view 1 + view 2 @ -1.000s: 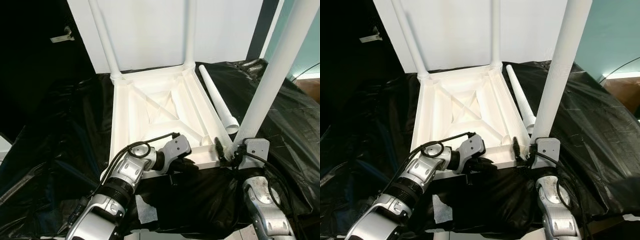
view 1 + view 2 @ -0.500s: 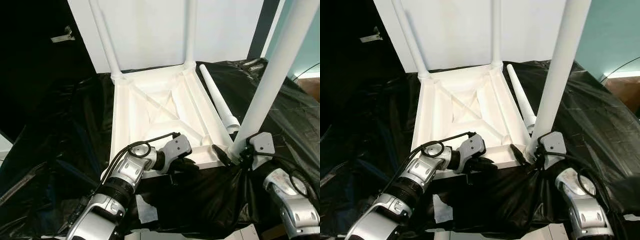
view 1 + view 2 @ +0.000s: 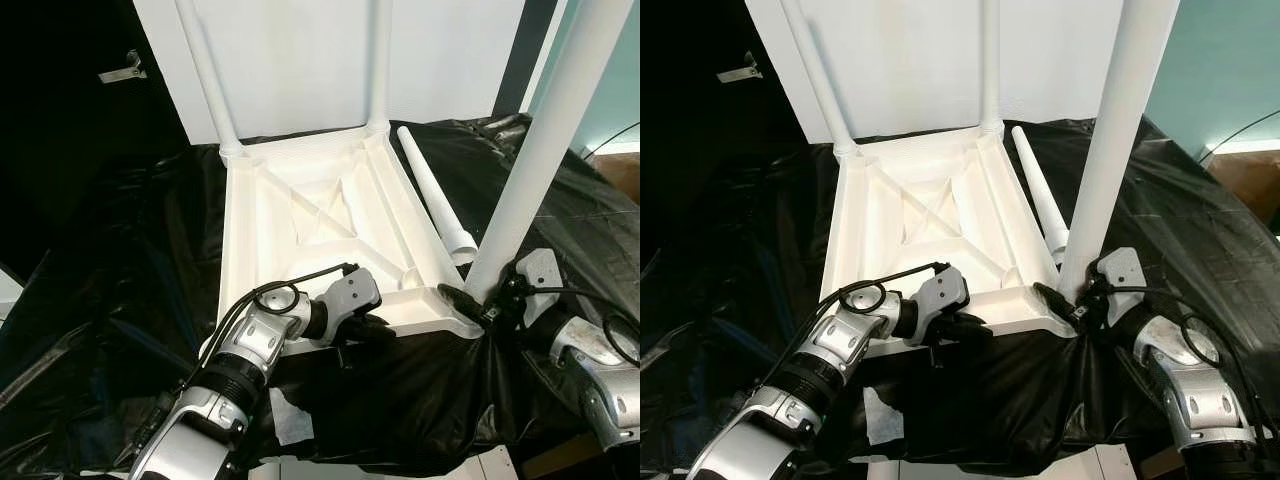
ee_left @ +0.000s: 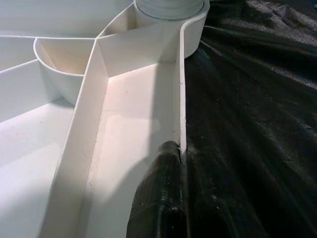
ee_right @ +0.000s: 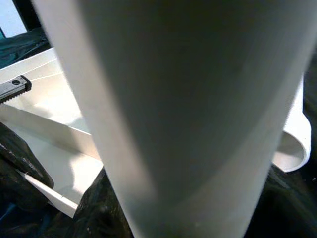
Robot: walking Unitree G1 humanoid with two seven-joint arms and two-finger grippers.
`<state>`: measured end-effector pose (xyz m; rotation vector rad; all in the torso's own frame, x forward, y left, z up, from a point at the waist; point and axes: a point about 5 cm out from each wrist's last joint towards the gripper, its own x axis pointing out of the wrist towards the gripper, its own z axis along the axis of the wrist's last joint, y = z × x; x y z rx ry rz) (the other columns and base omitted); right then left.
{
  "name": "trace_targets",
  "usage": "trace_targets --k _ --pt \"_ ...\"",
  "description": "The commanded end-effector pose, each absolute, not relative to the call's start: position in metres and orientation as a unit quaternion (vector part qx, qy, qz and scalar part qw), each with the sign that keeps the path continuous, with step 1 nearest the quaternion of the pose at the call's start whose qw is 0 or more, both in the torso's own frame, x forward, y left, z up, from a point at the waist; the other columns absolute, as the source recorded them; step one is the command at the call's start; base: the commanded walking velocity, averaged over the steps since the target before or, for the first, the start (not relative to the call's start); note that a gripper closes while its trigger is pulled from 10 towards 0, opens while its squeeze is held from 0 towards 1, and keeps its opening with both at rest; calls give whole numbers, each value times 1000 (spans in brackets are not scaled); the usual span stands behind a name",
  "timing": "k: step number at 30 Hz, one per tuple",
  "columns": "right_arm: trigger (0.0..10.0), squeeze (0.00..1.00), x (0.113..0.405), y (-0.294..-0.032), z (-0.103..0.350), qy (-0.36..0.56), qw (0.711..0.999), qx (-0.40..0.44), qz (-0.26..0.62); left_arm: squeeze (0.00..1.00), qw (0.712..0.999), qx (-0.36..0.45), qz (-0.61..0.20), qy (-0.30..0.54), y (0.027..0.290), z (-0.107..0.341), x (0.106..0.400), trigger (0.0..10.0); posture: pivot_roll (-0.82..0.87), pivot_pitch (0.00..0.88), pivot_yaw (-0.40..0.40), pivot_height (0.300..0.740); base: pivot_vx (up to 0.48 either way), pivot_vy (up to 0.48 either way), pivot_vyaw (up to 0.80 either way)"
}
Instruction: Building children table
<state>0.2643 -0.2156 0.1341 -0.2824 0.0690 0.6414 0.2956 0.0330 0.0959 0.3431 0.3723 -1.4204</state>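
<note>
Crumpled black plastic sheet (image 3: 120,300), white wall (image 3: 300,60)

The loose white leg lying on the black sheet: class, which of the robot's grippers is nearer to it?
Right. The right gripper grips the upright leg beside the loose leg; the left gripper clamps the tabletop's near edge, farther away.

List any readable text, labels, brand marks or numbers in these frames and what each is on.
None readable. The upturned white table top, its legs, the loose leg and the black sheet carry no print. The left hand and right hand show no markings either.
</note>
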Motion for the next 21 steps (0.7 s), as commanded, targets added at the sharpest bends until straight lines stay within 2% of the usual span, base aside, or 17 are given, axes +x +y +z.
trace_targets --k 1,8,11,14,16,17,19,21 --pt "0 0 262 -213 122 70 927 -150 335 0 721 106 -625 280 49 42 270 10000 -131 35 27 740 0 0 0" --pt "0 0 263 -215 121 76 936 -131 318 0 721 105 -625 279 49 42 270 10000 -133 38 25 740 0 0 0" --pt "0 0 263 -196 111 42 971 -66 226 0 721 103 -626 280 47 41 268 10000 -131 39 24 740 0 0 0" --pt "0 0 263 -196 111 42 971 -66 226 0 721 103 -626 280 47 41 268 10000 -131 39 24 740 0 0 0" --pt "0 0 259 -175 102 26 986 -22 165 0 721 102 -626 280 47 40 268 10000 -129 39 23 740 0 0 0" --pt "0 0 259 -175 102 26 986 -22 165 0 721 102 -626 280 47 40 268 10000 -129 39 23 740 0 0 0" --pt "0 0 257 -162 103 -1 995 3 101 0 721 103 -625 280 47 40 268 10000 -127 39 23 740 0 0 0" --pt "0 0 257 -162 103 -1 995 3 101 0 721 103 -625 280 47 40 268 10000 -127 39 23 740 0 0 0"
